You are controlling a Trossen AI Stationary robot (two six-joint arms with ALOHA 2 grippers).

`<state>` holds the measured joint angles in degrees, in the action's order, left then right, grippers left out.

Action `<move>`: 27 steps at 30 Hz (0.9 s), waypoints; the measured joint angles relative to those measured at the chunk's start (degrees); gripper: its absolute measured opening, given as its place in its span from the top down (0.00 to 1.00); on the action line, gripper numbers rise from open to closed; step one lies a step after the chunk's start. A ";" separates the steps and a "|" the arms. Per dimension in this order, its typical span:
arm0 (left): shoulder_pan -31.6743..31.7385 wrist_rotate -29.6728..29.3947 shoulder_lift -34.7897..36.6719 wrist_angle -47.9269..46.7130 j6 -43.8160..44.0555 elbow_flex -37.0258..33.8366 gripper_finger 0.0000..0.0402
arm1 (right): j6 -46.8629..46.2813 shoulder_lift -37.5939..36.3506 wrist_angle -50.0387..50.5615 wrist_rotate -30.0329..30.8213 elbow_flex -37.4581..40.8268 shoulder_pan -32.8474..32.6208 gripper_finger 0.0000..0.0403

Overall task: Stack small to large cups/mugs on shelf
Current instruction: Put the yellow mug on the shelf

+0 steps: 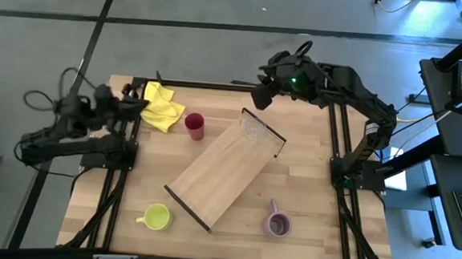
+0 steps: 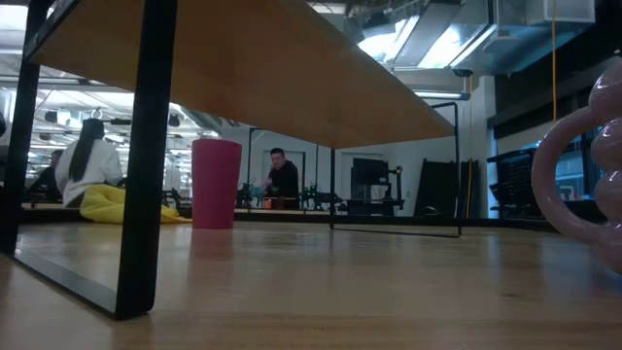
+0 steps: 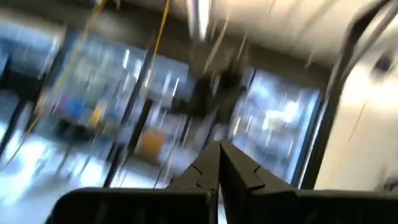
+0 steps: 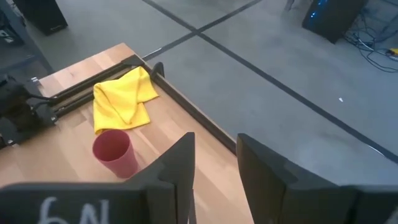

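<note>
With nothing picked up yet, the right claw (image 1: 259, 97) hangs released, up over the table's far edge, the red cup (image 1: 194, 126) below and beside it near the shelf (image 1: 225, 168), while the left claw (image 3: 217, 163) waits clenched and empty.

The right gripper (image 4: 214, 163) shows its two dark fingers (image 4: 180, 165) with a clear gap between them, held above the far edge of the table (image 4: 74, 158). A dark red cup (image 4: 115, 152) stands upright on the wood near that edge, with a crumpled yellow cloth (image 4: 122, 98) just beside it, lying toward the table's corner. Dark metal framing runs along the table's edges, and grey floor (image 4: 280, 81) crossed by dark lines spreads beyond.
</note>
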<state>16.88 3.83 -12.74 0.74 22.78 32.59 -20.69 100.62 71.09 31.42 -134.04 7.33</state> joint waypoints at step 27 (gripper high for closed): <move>3.04 7.17 -6.46 6.96 1.02 -3.95 1.00 | 7.54 -2.37 -1.92 -2.97 0.04 -3.89 0.70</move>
<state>19.92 11.00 -19.20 7.70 23.80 28.64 -13.15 98.25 69.17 28.45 -133.99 3.44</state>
